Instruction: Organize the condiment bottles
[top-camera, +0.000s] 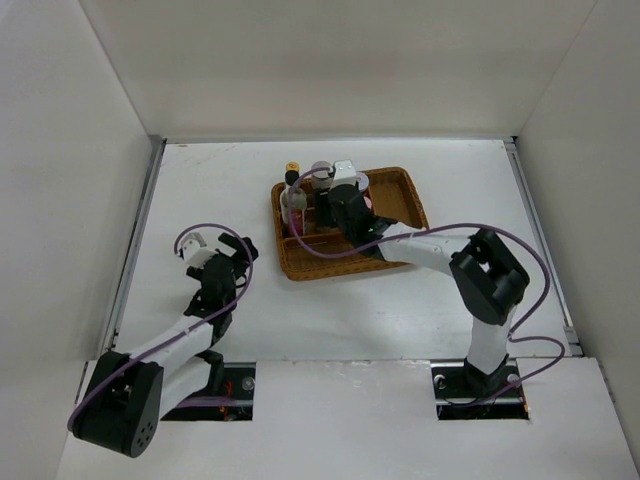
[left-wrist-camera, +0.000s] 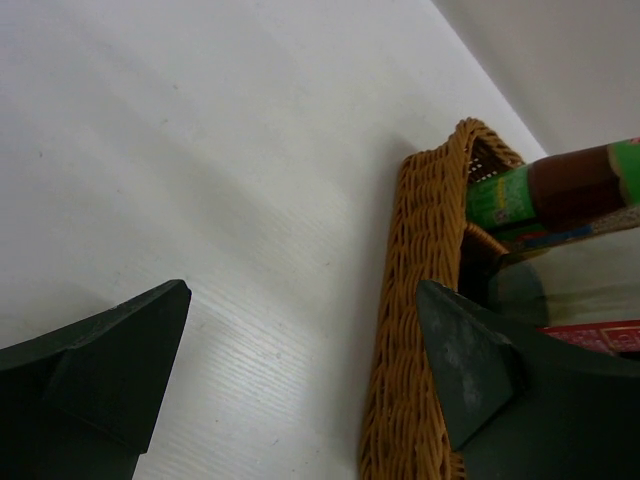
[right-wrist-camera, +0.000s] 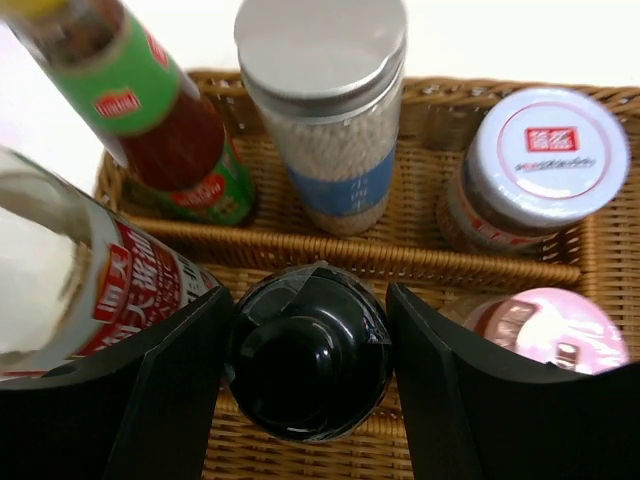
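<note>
Toward the far edge of the desk, mid-width — my right gripper (right-wrist-camera: 309, 296) is clamped on the black-capped bottle (right-wrist-camera: 308, 350).

Both fingers press the cap's sides in the middle compartment of the wicker tray (top-camera: 398, 200). The clear red-label bottle (right-wrist-camera: 70, 280) stands close on one side and the pink-lidded shaker (right-wrist-camera: 545, 330) on the other. The red sauce bottle (right-wrist-camera: 170, 130), blue-label jar (right-wrist-camera: 325, 130) and white-lidded jar (right-wrist-camera: 540, 165) stand beyond the divider, on the far-edge side. I judge this a placement: keep the bottle upright, settle its base flat on the weave, then part the fingers only slightly and rise straight — no sideways drift into the neighbours. My left gripper (top-camera: 218, 245) sits open nearer the left edge, holding nothing.
</note>
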